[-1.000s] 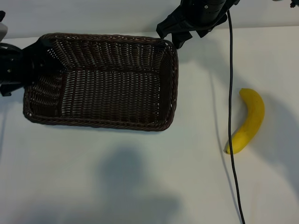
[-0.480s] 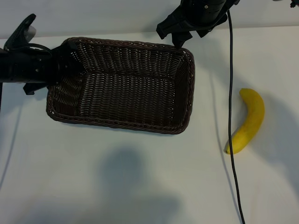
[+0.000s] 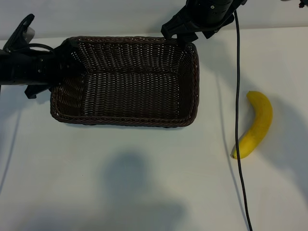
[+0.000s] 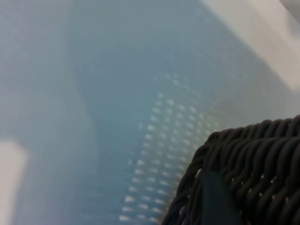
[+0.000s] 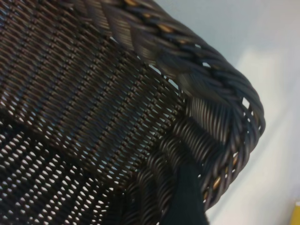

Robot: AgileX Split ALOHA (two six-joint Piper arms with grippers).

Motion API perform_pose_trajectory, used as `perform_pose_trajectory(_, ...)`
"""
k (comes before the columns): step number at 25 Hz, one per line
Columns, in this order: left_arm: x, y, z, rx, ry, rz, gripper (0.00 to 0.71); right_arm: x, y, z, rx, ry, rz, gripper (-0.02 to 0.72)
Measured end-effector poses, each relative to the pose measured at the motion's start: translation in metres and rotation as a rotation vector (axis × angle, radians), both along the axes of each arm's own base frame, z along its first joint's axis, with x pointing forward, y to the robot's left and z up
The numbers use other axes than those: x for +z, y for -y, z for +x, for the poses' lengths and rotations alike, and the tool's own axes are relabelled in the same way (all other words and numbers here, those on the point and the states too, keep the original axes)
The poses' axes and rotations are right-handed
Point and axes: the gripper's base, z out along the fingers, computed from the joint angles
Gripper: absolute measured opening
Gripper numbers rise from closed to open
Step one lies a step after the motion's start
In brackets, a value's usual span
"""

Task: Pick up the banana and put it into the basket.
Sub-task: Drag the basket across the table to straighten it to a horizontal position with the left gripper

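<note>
We see the banana (image 3: 255, 126) lying on the white table (image 3: 144, 183), well apart from the basket (image 3: 125, 82) and on its right, with its curve bowed toward the table's right edge; a thin black cable (image 3: 237, 120) runs down the table just beside the fruit and crosses its lower tip. Only a sliver of yellow shows at a corner of the right wrist view. The basket, dark brown wicker with rounded corners, stands level and holds nothing. We note the left gripper (image 3: 60, 67) at the basket's left end, its dark body reaching in from the table's left side and its fingers set around the rim there; in the left wrist view one finger (image 4: 216, 199) lies against the woven rim (image 4: 253, 164). The right gripper (image 3: 185, 36) hangs at the basket's far right corner, jaws parted and holding nothing, with the corner weave filling its wrist view (image 5: 117, 103).
</note>
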Motion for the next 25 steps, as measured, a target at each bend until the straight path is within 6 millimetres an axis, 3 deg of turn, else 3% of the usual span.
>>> perform_pose_trajectory(7, -0.022, 0.002, 0.001, -0.008, -0.065, -0.008, 0.421, 0.0, 0.0, 0.0, 0.0, 0.0, 0.0, 0.549)
perform_pose_trajectory(25, -0.032, 0.005, 0.001, -0.016, -0.108, -0.044, 0.421, 0.0, 0.0, 0.0, 0.001, 0.0, 0.0, 0.549)
